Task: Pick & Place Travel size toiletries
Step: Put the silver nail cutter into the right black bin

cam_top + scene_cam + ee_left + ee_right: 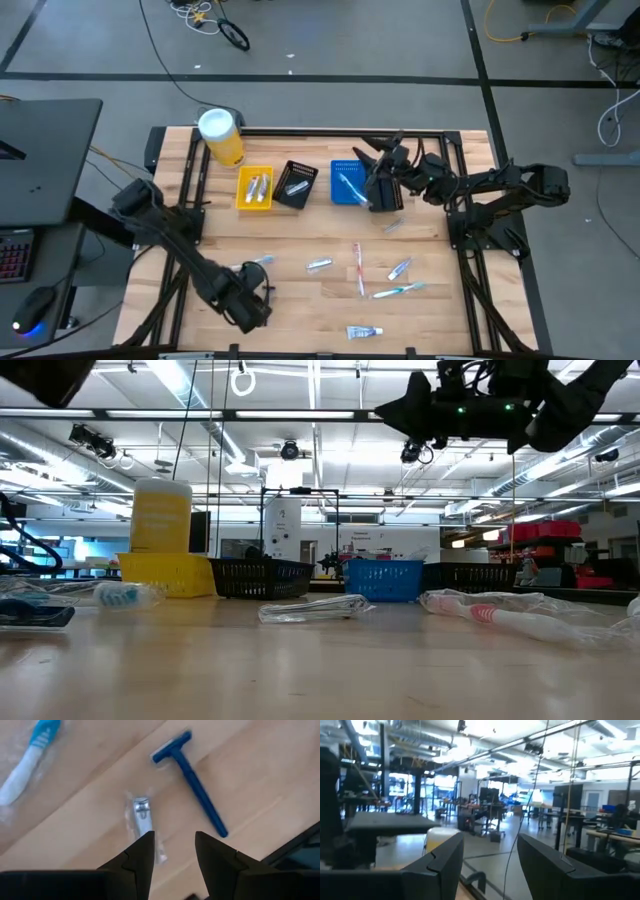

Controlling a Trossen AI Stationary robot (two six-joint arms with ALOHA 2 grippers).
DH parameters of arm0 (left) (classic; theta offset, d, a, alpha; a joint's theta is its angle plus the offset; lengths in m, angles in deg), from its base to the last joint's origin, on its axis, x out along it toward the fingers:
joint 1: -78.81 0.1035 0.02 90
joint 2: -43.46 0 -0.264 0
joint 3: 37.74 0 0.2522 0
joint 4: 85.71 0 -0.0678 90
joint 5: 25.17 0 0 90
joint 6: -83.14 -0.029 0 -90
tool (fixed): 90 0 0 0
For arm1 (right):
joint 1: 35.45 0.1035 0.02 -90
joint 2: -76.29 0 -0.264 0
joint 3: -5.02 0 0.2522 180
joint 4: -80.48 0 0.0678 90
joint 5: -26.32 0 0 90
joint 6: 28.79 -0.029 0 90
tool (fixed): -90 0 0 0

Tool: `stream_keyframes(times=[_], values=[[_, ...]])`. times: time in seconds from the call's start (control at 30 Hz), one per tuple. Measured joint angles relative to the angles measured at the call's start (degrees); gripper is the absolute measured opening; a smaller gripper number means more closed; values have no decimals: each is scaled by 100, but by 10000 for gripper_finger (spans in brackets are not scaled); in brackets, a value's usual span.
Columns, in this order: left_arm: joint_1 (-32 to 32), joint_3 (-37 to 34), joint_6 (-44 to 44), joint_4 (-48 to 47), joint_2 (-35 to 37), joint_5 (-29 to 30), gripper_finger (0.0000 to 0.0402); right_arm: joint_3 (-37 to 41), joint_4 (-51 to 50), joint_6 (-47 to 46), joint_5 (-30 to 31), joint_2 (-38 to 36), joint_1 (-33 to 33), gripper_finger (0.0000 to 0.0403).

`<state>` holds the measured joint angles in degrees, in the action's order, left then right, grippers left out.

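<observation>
High view: yellow canister (220, 135) beside yellow bin (254, 188), black bin (296, 184).

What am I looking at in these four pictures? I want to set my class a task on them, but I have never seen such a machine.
It is a robot with two dark arms at a wooden table, each ending in a two-finger gripper. One picture looks straight down from above, one looks level across the table top, and two come from cameras on the arms' wrists.

The left gripper hangs open and holds nothing, just above a wrapped nail clipper; beside it lie a blue razor and a wrapped toothbrush. The right gripper is open and empty too, raised over the blue bin.

A yellow bin, a black bin and a yellow canister stand at the back. More small toiletries lie scattered, such as a red-white toothbrush and a tube.
</observation>
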<state>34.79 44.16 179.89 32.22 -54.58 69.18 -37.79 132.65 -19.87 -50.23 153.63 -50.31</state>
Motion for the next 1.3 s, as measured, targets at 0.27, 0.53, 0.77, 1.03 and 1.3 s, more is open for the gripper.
stream_keyframes(times=[0.27, 0.53, 0.77, 1.03, 1.3], values=[[-56, 0, 78, -76, -293, -105, 151, -178, 1, -345, -14, 4, -167, 195], [-154, -23, -292, 99, -444, -52, 151, -258, -11, -331, -11, 7, -257, 195], [-170, -571, -115, 601, -395, -55, 151, -258, -22, -376, -37, 7, -274, 195], [-163, -1112, -260, 1455, -351, -169, 150, -256, -261, -377, -57, 7, -274, 195], [-132, -1163, -612, 1379, -365, -14, 100, -255, -531, -447, -57, 7, -274, 195]])
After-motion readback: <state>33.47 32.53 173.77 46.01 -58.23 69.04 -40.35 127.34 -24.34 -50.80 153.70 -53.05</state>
